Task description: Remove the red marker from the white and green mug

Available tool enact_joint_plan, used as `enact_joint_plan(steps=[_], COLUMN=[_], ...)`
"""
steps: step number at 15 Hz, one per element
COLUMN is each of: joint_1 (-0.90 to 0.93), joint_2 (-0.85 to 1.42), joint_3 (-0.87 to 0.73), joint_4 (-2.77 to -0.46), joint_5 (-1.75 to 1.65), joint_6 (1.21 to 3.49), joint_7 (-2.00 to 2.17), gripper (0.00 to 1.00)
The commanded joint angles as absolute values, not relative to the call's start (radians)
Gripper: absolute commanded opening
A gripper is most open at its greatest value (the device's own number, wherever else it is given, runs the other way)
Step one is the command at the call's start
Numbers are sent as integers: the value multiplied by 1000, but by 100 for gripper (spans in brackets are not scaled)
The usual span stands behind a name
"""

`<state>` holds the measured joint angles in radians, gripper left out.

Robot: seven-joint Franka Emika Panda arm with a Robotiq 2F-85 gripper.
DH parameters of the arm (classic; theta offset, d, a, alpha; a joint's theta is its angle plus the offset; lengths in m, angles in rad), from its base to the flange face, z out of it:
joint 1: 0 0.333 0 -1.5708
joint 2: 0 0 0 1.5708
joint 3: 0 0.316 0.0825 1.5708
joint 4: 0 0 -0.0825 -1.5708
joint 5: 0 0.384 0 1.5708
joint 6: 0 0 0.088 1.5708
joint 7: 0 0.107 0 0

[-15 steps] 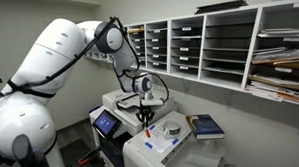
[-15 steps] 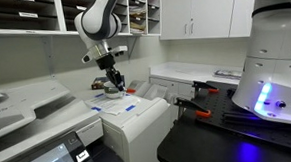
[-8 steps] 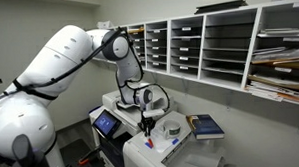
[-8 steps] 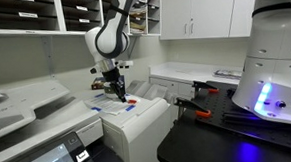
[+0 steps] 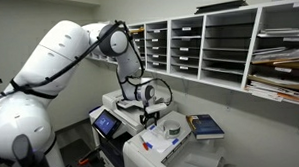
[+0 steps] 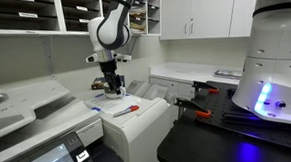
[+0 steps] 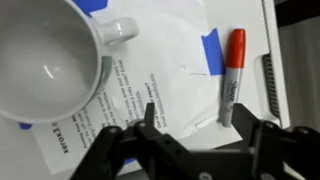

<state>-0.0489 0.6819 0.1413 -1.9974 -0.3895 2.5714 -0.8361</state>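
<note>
Since half a second ago the gripper (image 6: 114, 89) has sunk a little toward the printer top (image 6: 138, 126) and drawn back toward the mug, now down low over the sheet. Its fingers (image 7: 262, 140) stand wide apart in the wrist view, and nothing is held between them or touches them. The printed paper (image 7: 160, 80) and the marker's barrel end show in the gap below.

Just beyond the right-hand finger in that view lies the red marker (image 7: 231, 80). It is flat on the paper with its red cap pointing away from the gripper and its pale barrel nearer. It is out of the mug and apart from it. In an exterior view the marker (image 6: 131, 109) shows as a short red streak on the sheet, just beside and below the gripper.

On the other side of the wrist view sits the white and green mug (image 7: 40, 70), upright, with its pale inside bare and its handle turned toward the marker. A strip of blue tape (image 7: 213, 52) lies on the paper between the handle and the marker.

In an exterior view the gripper (image 5: 148, 118) hangs pointing down over the white printer.
</note>
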Motion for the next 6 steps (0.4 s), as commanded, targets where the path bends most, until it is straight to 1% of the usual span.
enact_joint_plan(steps=[1,6], joint_1=[-128,-136], joint_2=[553,445], joint_3=[210,198], joint_4=[-2101,-2160], joint_5=[-329,-297], joint_6=[2572,2637], joint_7=[-940,-964], gripper=[100,100])
